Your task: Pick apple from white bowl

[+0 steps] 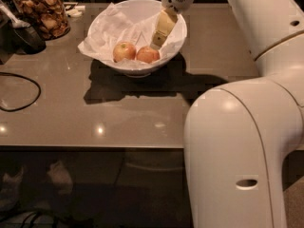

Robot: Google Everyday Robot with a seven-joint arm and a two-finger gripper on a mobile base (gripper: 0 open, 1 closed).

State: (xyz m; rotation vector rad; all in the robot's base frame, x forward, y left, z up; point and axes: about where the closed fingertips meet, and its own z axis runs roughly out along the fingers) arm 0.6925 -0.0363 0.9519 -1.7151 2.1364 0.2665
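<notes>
The white bowl (175, 26), lined with crumpled white paper, stands at the back middle of the grey table. Two apples lie in its front part. The reddish-orange apple (148, 54) is on the right. A paler apple (124, 51) with yellow-green patches touches it on the left. My gripper (157, 42) reaches down into the bowl from the upper right. Its tip is just above and slightly right of the reddish-orange apple, very close to it. It holds nothing that I can see.
A glass jar of brown snacks (42, 12) stands at the back left, with a dark utensil (23, 32) beside it. A black cable (19, 91) loops on the left. My white arm and body (237, 141) fill the right side. The table's front edge (95, 147) is near.
</notes>
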